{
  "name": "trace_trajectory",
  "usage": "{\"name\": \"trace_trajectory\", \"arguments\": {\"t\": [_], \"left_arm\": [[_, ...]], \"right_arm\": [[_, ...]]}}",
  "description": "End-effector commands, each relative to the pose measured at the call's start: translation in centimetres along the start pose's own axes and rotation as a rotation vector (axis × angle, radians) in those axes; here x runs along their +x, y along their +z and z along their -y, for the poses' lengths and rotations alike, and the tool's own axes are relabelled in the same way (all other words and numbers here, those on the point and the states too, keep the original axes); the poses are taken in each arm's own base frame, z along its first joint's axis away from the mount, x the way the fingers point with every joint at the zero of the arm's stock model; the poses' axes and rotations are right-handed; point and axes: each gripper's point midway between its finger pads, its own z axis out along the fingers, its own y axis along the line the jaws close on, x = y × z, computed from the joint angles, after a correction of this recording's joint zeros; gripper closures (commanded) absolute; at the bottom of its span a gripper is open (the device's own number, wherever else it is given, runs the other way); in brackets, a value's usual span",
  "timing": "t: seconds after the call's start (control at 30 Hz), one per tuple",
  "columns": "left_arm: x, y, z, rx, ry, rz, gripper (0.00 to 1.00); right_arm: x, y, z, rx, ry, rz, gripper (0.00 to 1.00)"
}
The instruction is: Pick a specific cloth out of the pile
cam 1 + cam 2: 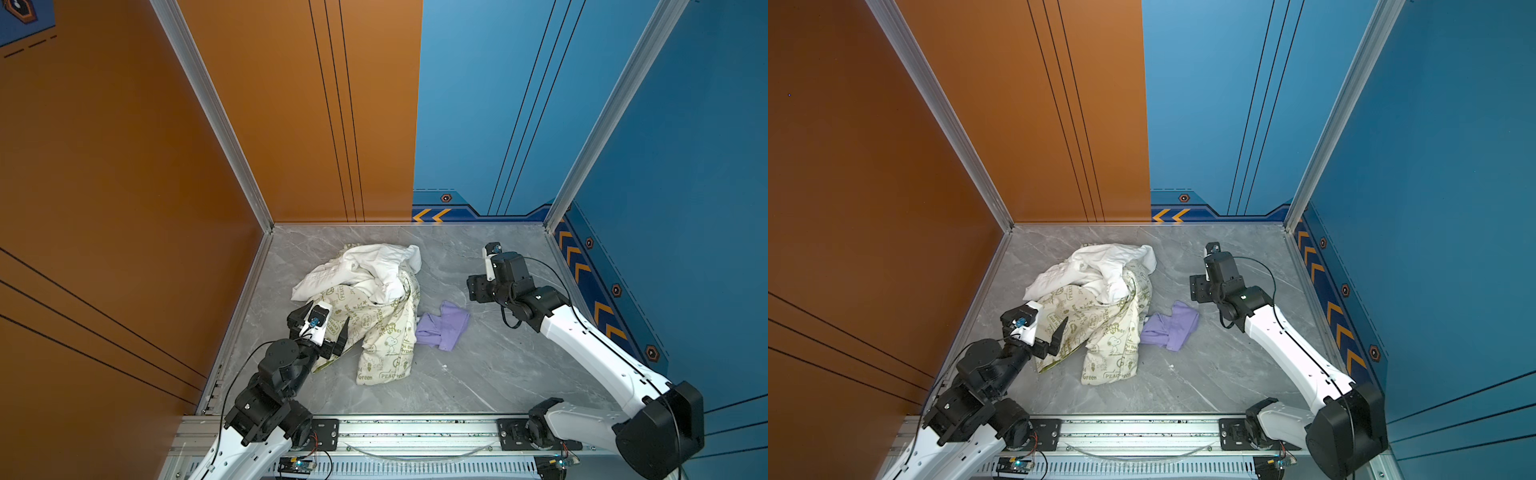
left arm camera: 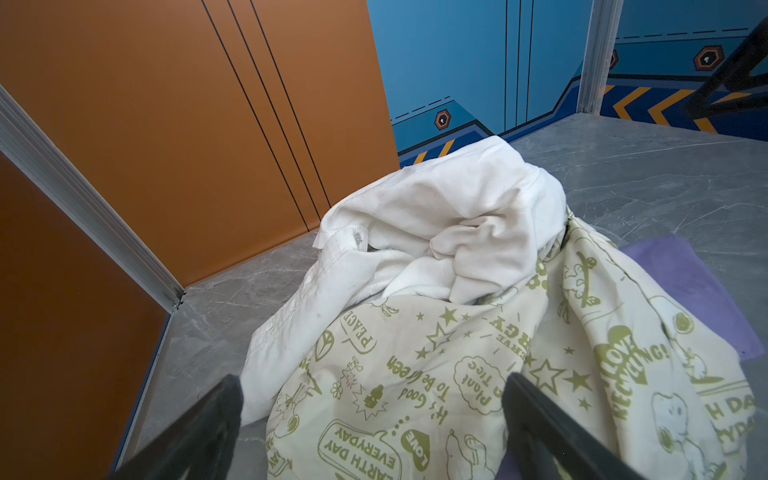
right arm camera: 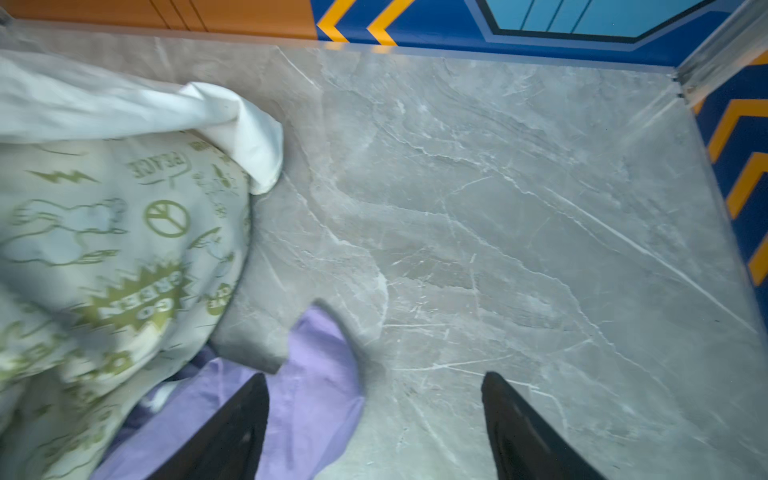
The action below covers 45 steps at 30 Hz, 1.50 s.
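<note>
The lavender cloth (image 1: 442,326) (image 1: 1169,326) lies crumpled on the grey table, just right of the pile and touching its edge. The pile is a plain white garment (image 1: 365,266) on top of a cream one with green cartoon print (image 1: 384,336). My left gripper (image 1: 320,322) (image 2: 372,382) is open at the pile's near left side, its fingers spread over the printed cream cloth. My right gripper (image 1: 478,289) (image 3: 376,378) hangs open above the table, right of and behind the lavender cloth (image 3: 307,395). One finger overlaps the cloth's edge in the right wrist view, and nothing is between the fingers.
An orange wall (image 1: 124,208) closes the left side and a blue wall (image 1: 685,187) the right, with aluminium posts in the back corners. A metal rail (image 1: 415,428) carrying both arm bases runs along the front. Bare marble table (image 1: 498,374) shows at right and front.
</note>
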Motion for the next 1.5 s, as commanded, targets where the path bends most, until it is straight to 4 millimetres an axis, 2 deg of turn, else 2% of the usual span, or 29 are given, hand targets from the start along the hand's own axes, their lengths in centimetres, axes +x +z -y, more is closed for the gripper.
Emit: {"name": "trace_trajectory", "arguments": {"t": [0.0, 0.27, 0.43, 0.63, 0.87, 1.1, 1.13, 1.27, 1.47], "left_arm": [[0.0, 0.0, -0.2, -0.013, 0.005, 0.012, 0.02], [0.1, 0.1, -0.1, -0.011, 0.005, 0.009, 0.02], [0.0, 0.1, 0.0, -0.008, 0.005, 0.010, 0.02], [0.0, 0.1, 0.0, -0.007, 0.005, 0.010, 0.02], [-0.1, 0.0, 0.2, 0.005, 0.004, 0.018, 0.02], [-0.1, 0.0, 0.2, 0.003, 0.006, 0.019, 0.02], [-0.1, 0.0, 0.2, 0.005, 0.008, 0.018, 0.02], [0.0, 0.0, 0.2, 0.005, 0.007, 0.018, 0.02], [-0.1, 0.0, 0.2, 0.002, 0.009, 0.021, 0.02]], "right_arm": [[1.1, -0.4, -3.8, -0.157, 0.009, 0.007, 0.13], [7.4, 1.5, -7.7, -0.262, 0.068, -0.139, 0.07], [10.2, 2.3, -10.1, -0.334, 0.008, -0.195, 0.02], [12.4, 3.4, -11.3, -0.400, -0.046, -0.256, 0.02], [14.4, 5.0, -12.7, -0.442, 0.039, -0.342, 0.02], [15.6, 6.9, -12.9, -0.420, 0.070, -0.373, 0.01], [16.2, 6.9, -13.8, -0.435, 0.062, -0.383, 0.02], [16.6, 7.9, -14.6, -0.440, 0.100, -0.387, 0.08], [16.0, 9.5, -15.8, -0.464, 0.182, -0.346, 0.32]]}}
